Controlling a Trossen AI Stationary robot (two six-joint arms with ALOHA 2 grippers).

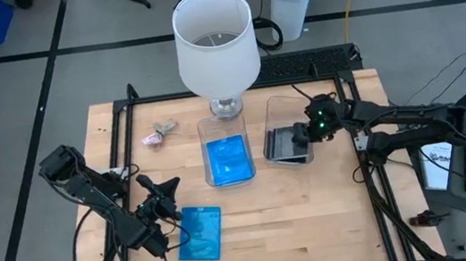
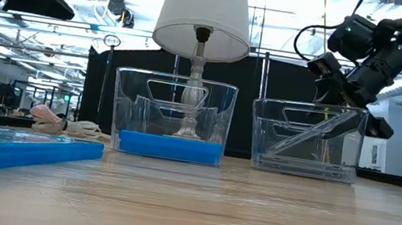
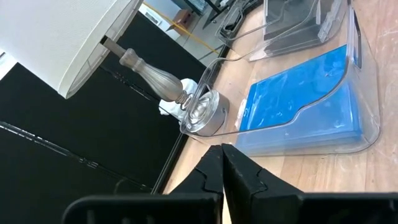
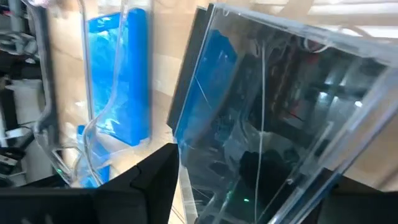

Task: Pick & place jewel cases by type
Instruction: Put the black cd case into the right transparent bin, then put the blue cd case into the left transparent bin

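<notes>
Right hand (image 1: pixel 300 136) is open just above grey jewel case (image 2: pixel 310 136) tilted inside right tub (image 1: pixel 287 105).

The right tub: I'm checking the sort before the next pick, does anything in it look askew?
Yes. In the right tub a grey jewel case leans on a slant instead of lying flat, one edge up by the right gripper, which is at the tub. The blue jewel case in the left tub lies flat.

Text: none you can read | labels: none legible (paper sheet at table's right edge too small) | numbers: none
</notes>
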